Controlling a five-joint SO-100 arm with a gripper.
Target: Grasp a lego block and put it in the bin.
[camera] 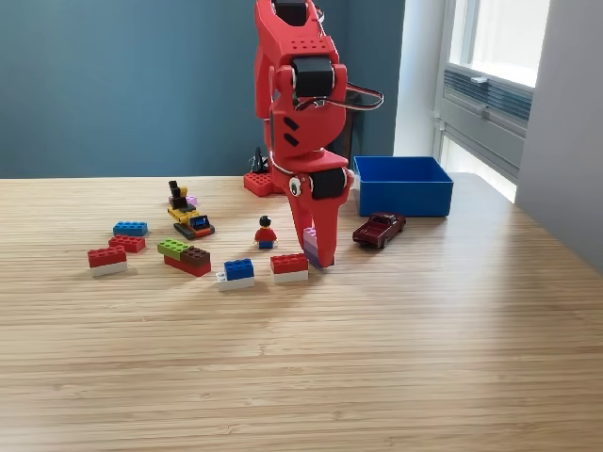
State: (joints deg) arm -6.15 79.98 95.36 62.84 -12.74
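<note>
Gripper (317,256) down at the table, at the grasp step over a small purple block (309,244).

Its jaws sit around that block, but whether they have closed on it I cannot tell; the tips hide most of it. Next, I judge, comes a lift, then a swing toward the exterior view's right, where the blue bin (403,185) waits beyond the dark red toy car (379,229).

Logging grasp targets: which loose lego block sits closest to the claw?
The red-over-white block, just to the exterior view's left of the claw; the blue-over-white one lies farther left.
</note>
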